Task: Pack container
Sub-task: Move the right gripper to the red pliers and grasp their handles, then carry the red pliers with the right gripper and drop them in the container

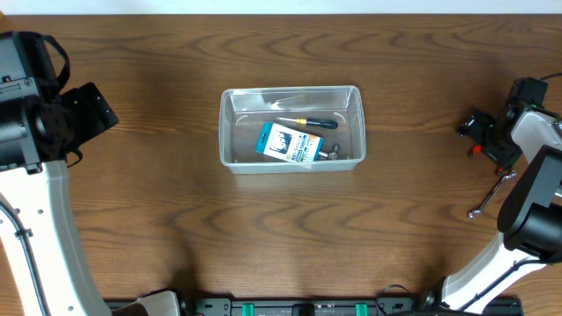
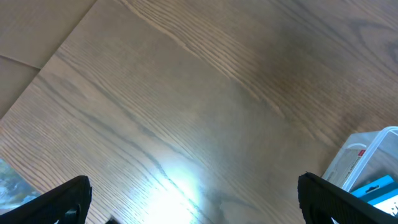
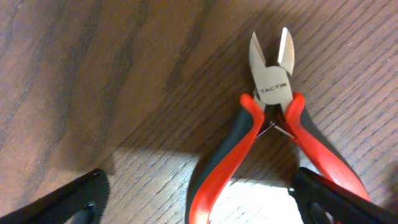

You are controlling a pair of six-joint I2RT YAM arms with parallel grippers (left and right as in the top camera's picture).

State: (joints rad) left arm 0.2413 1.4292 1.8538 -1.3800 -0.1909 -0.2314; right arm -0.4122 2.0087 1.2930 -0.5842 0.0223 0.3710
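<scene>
Right gripper, left gripper: both spread wide, empty. Wrench, near right, on table. Pliers, lying between right gripper's fingers. Container, centre of table, well apart from both grippers, holds box, screwdriver beyond.

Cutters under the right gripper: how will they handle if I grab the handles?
Likely stiff, heavy for their size: the cutters have a metal head. A wire spring holds the handles spread, so a squeeze would probably close them and shift the grip. The handles look rubbery, so probably not slippery.
</scene>
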